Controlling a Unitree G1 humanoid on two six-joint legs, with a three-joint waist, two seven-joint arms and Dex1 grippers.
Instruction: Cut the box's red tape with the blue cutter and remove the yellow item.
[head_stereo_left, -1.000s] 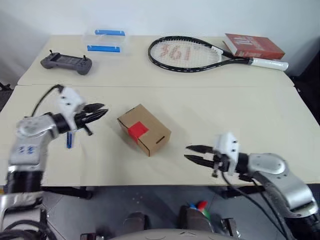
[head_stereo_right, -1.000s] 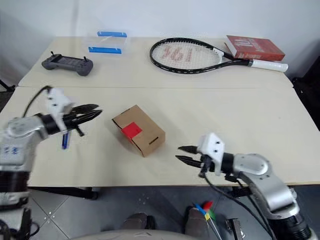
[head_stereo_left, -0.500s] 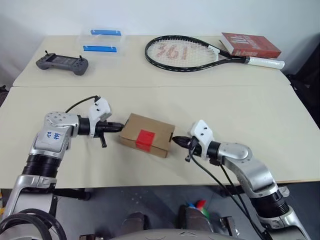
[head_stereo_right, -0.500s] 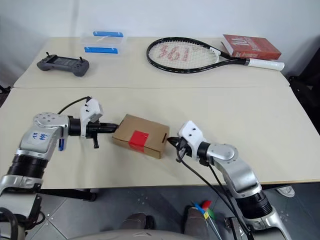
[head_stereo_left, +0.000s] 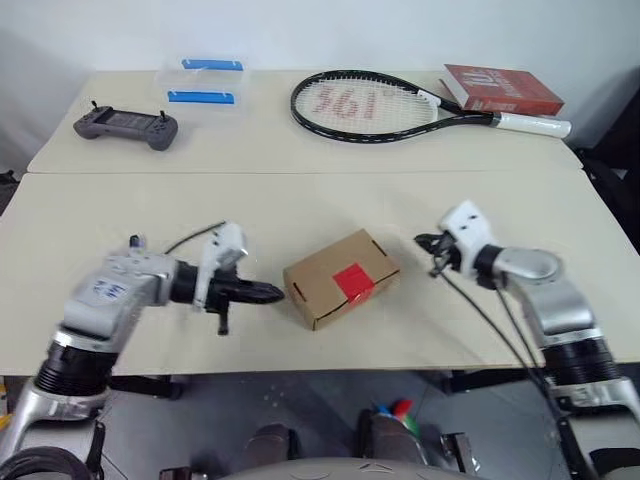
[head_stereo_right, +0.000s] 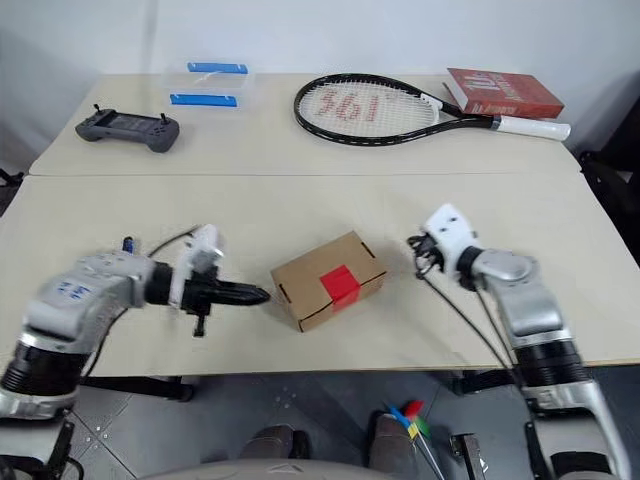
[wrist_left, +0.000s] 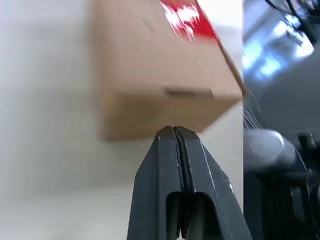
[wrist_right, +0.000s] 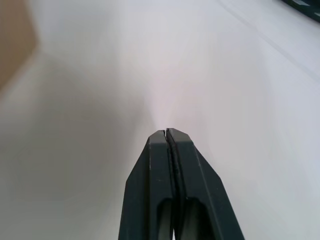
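Note:
The box (head_stereo_left: 338, 292), a small brown carton, lies askew near the table's front edge with the red tape (head_stereo_left: 352, 282) on its top. My left gripper (head_stereo_left: 278, 294) is shut and empty, its tips right at the box's left end (wrist_left: 165, 75). My right gripper (head_stereo_left: 420, 240) is shut and empty, a short way right of the box and apart from it. A small blue end of the blue cutter (head_stereo_right: 127, 243) peeks out behind my left forearm; the rest is hidden. The yellow item is out of view.
At the back of the table lie a tennis racket (head_stereo_left: 370, 103), a red book (head_stereo_left: 503, 90), a clear container with blue clips (head_stereo_left: 205, 82) and a grey game controller (head_stereo_left: 125, 125). A seam (head_stereo_left: 300, 172) joins the two tabletops.
Both grippers went from slightly open to shut and closed in on the box's two ends. The box then turned and slid right with my left gripper following; my right gripper drew off to the right.

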